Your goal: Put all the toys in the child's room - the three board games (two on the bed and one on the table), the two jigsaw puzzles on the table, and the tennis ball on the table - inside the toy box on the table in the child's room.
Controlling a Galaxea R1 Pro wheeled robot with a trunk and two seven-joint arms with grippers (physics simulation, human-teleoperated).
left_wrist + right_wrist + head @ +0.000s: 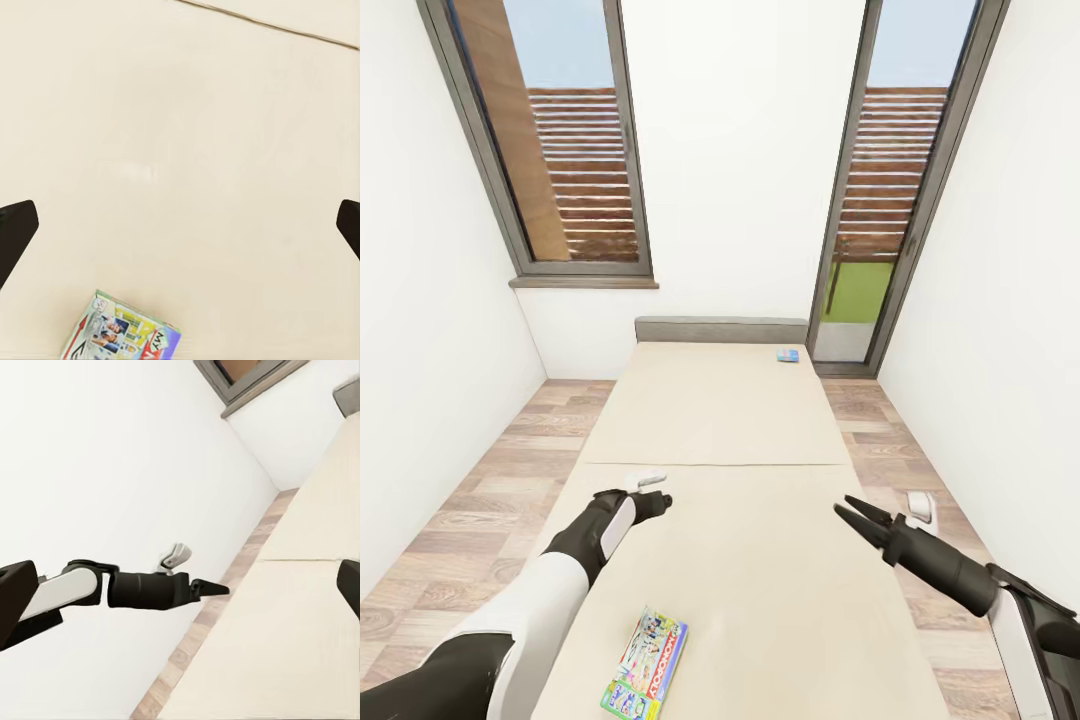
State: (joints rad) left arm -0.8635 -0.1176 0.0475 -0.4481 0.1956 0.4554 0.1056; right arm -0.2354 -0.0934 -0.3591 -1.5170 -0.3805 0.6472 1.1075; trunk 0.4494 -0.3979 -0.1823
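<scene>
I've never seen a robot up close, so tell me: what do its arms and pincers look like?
Each arm mixes glossy white shells with black sections. The left arm is white along the forearm, turning black at the wrist, with a small white part by the left pincer. The right arm ends in a smooth black cylinder, and the right pincer has two slim, pointed black fingers. No loose cables or markings are visible.

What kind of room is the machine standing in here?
Most likely a child's bedroom: a low bed with a plain cream mattress runs between white walls, a bright cartoon-printed board game box lies on it, and tall grey-framed windows face outdoors.
</scene>
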